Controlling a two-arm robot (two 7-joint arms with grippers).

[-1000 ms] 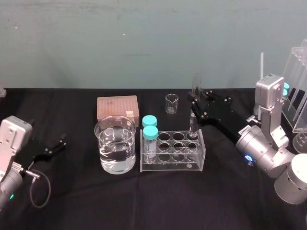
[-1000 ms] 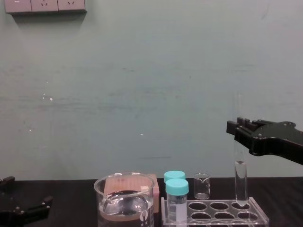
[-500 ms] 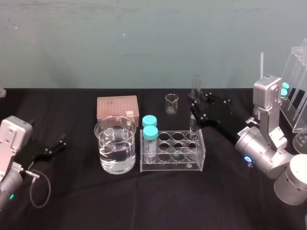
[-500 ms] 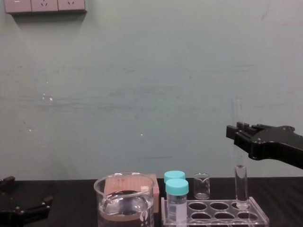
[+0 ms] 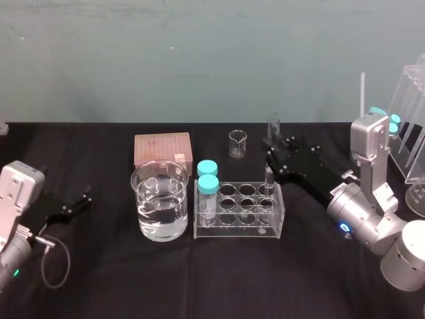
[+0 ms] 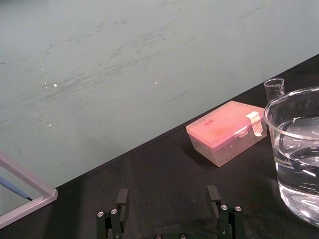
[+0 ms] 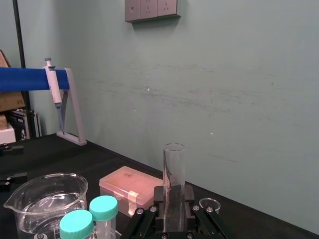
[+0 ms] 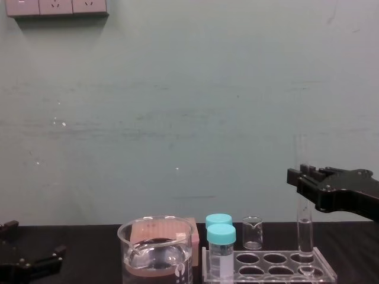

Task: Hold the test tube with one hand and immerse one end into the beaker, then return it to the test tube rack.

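Right pincer (image 5: 269, 154) pinches the test tube (image 5: 269, 183), w/ fingers (image 7: 159, 195) pressed on the glass from both sides at approx. mid-height. Tube is upright, open mouth up and clear above the pincer. Lower end is down in the test tube rack (image 5: 239, 230): back row, hole at the rack's right end. In chest view the tube goes thru the top plate. A faint line crosses the glass low down; can't tell if that's liq. inside.

Rack also holds two teal-capped vials (image 5: 208, 187) at its left end, one in back row, one in front row, both upright w/ caps on. Vial contents: can't tell.

Beaker (image 5: 159, 211) stands on the desk (image 5: 199, 279) just left of the rack; can't tell if they touch. It's part-filled w/ clear liq., level well below the rim, spout facing away from the rack.

Tiny beaker (image 5: 237, 143) is upright on the desk behind the rack, apart from it. Pink box (image 5: 163, 149) sits behind the big beaker, lid shut, w/ a strip of tape over the front edge.

Left pincer (image 6: 168, 199) is spread wide, low over the desk at far left, well apart from the beaker.

Right wrist view has a blue-topped stand (image 7: 30, 79) far off w/ a pipette (image 7: 53, 84) hanging on it.
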